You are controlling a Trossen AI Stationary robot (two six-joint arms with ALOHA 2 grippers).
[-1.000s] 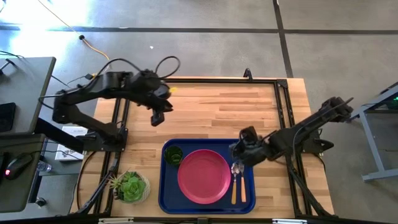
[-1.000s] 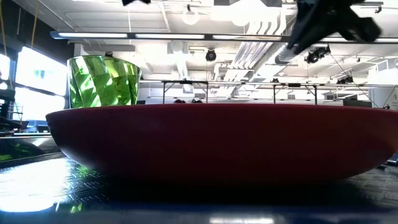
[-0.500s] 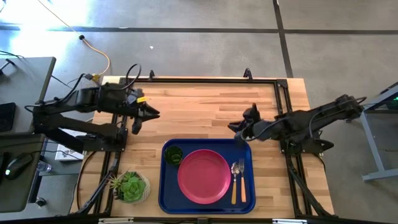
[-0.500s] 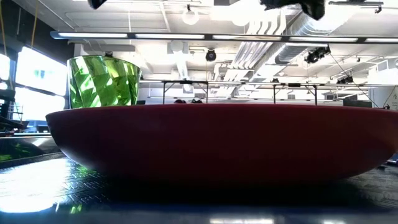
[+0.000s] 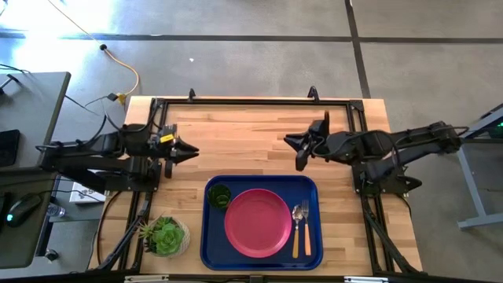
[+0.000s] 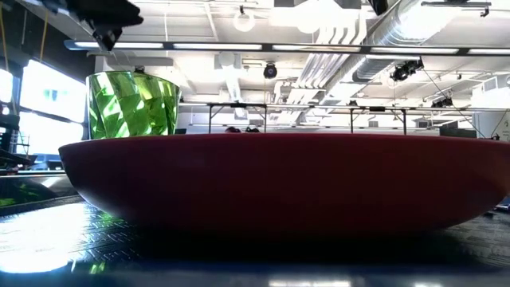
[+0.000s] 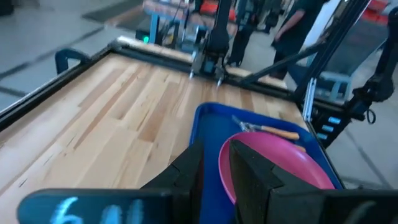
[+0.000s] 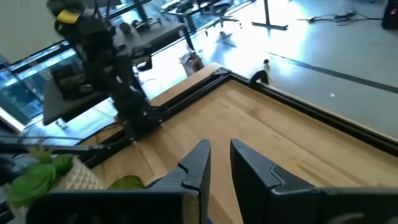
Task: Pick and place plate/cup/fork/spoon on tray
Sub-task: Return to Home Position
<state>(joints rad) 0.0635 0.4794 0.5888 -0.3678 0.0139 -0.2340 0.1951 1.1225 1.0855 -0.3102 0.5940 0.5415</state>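
- The plate (image 5: 258, 222), cup (image 5: 218, 196), fork (image 5: 306, 233) and spoon (image 5: 296, 230) all sit on the tray (image 5: 214, 250).
- The left gripper (image 5: 189, 152) and right gripper (image 5: 292, 145) hover over bare table (image 5: 244, 134), each with fingers slightly parted and empty.

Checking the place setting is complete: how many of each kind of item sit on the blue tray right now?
Plate: 1
Cup: 1
Fork: 1
Spoon: 1
Total on the tray: 4
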